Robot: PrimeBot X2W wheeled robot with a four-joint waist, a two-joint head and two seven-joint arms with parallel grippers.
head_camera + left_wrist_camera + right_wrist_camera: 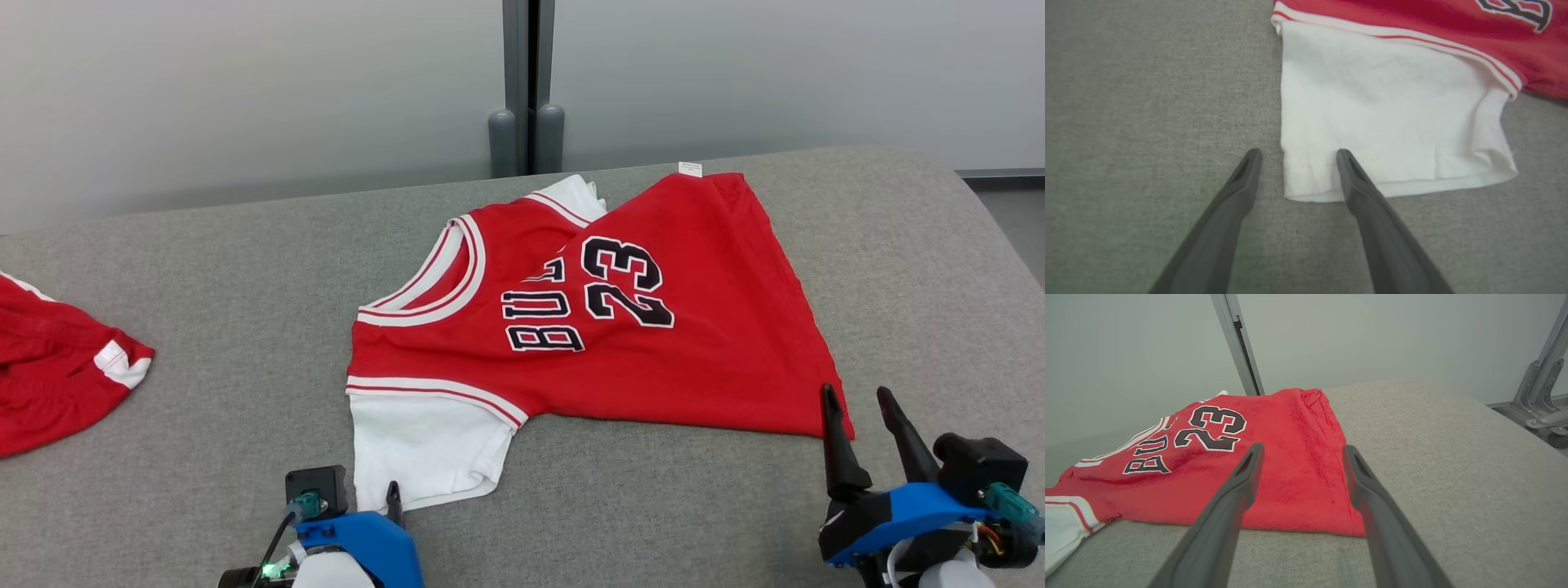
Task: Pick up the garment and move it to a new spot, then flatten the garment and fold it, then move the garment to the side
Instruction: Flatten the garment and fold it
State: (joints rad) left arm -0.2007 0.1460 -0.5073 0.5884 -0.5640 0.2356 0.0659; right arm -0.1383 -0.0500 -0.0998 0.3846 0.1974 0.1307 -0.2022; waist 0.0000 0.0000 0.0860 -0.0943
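A red jersey [620, 327] numbered 23 lay near the middle of the grey padded table [204, 286], its lower part turned slantwise over the chest and one white sleeve [1380, 114] towards the robot. It looked neither flattened nor folded, so that, and moving it aside, seemed left to do. Nothing was held. The left gripper [1298, 153] stood spread, and its wrist view showed the fingers straddling the sleeve's hem corner. The right gripper [857, 394], also spread, hovered by the jersey's near hem corner. The head view added another red garment [57, 384] far left.
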